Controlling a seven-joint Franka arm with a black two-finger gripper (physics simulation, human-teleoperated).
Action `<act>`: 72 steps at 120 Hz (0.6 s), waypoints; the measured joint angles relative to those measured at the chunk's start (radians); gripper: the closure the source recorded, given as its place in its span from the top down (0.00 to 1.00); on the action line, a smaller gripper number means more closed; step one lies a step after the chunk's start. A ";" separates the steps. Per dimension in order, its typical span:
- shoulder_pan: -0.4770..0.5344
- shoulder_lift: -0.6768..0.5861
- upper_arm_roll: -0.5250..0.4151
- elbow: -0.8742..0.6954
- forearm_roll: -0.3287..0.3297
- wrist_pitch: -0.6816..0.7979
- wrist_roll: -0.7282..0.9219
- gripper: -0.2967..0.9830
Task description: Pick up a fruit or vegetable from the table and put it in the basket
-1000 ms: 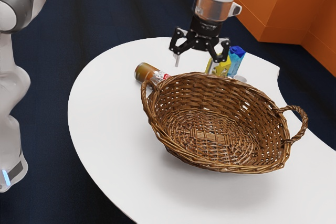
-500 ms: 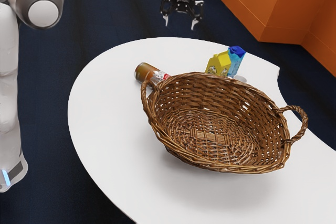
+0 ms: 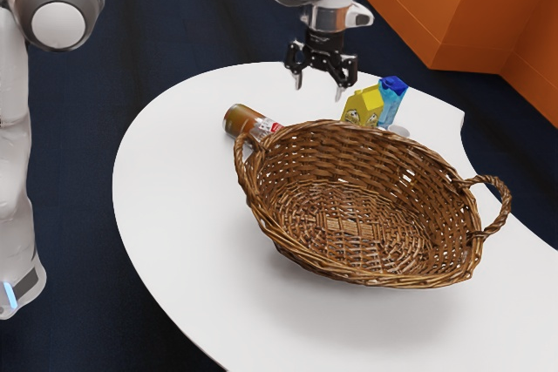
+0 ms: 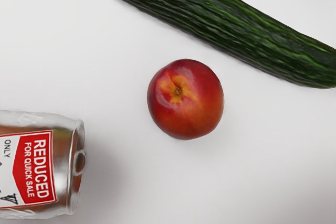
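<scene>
My gripper (image 3: 320, 90) hangs open above the table's far part, behind the basket, with nothing between its fingers. The wicker basket (image 3: 349, 272) stands on the white table, and the part of its inside that shows holds nothing. In the wrist view a red-orange nectarine (image 4: 185, 99) lies on the table below my hand. A long dark green cucumber (image 4: 226, 24) lies near it, not touching it. In the exterior view the basket hides the place where these two lie.
A jar with a red label (image 3: 253, 121) lies on its side by the basket's left handle; its labelled end (image 4: 37, 166) is near the nectarine. Behind the basket stand a yellow carton (image 3: 363, 107) and a blue carton (image 3: 392, 100). The round-edged table (image 3: 174, 189) carries everything.
Over the last second my hand first went up and away from the table, then came back down above its far side. The basket, jar and cartons have not moved.
</scene>
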 joint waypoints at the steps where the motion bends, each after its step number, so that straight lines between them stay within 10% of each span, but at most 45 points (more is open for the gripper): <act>1: 0.002 0.001 0.000 0.000 -0.002 0.002 0.003 0.77; 72: 0.038 0.095 -0.012 0.000 -0.113 0.056 0.131 0.77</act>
